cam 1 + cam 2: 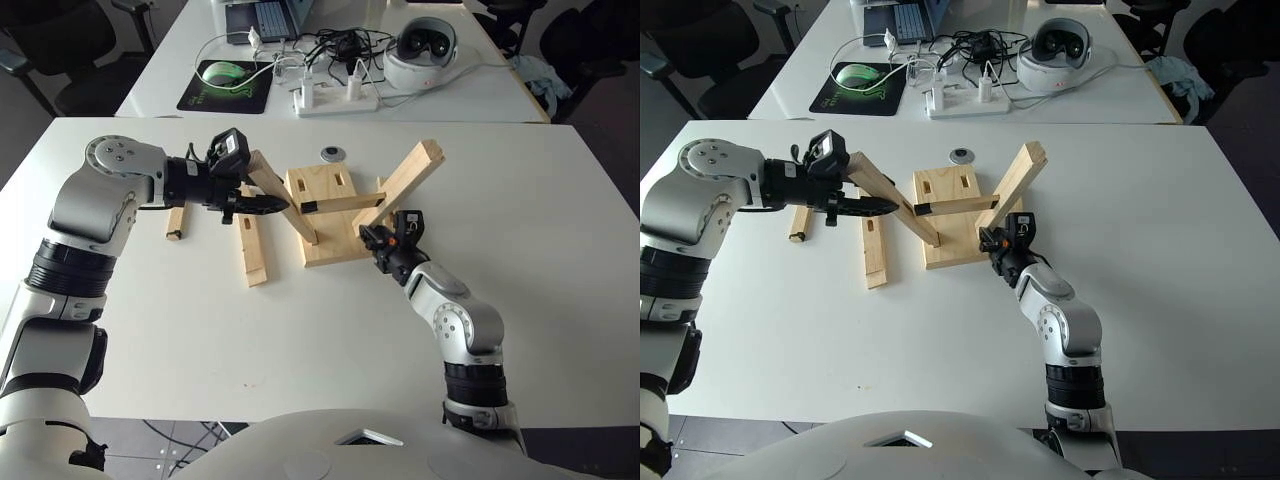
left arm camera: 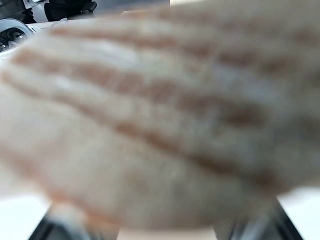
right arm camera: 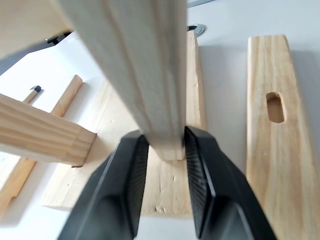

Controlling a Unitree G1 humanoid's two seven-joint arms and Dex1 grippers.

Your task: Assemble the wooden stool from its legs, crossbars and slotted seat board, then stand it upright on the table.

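The slotted seat board [image 1: 325, 185] lies flat at the table's middle. My left gripper [image 1: 262, 205] is shut on a wooden leg [image 1: 275, 185] that slants down onto the board; blurred wood grain [image 2: 160, 115] lies right before the left wrist camera. My right gripper [image 3: 162, 150] is shut on the foot of a second leg [image 1: 410, 180], which leans up and to the right from the board's right side. A crossbar [image 1: 345, 203] spans between the two held legs. A loose slotted leg [image 1: 252, 250] and a short crossbar [image 1: 177, 222] lie left of the board.
A small grey disc [image 1: 333, 153] sits just behind the board. Another slotted leg [image 3: 272, 110] lies flat beside the board near my right gripper. A second table behind holds a power strip [image 1: 335, 100], cables, a mouse pad and a headset [image 1: 422, 55].
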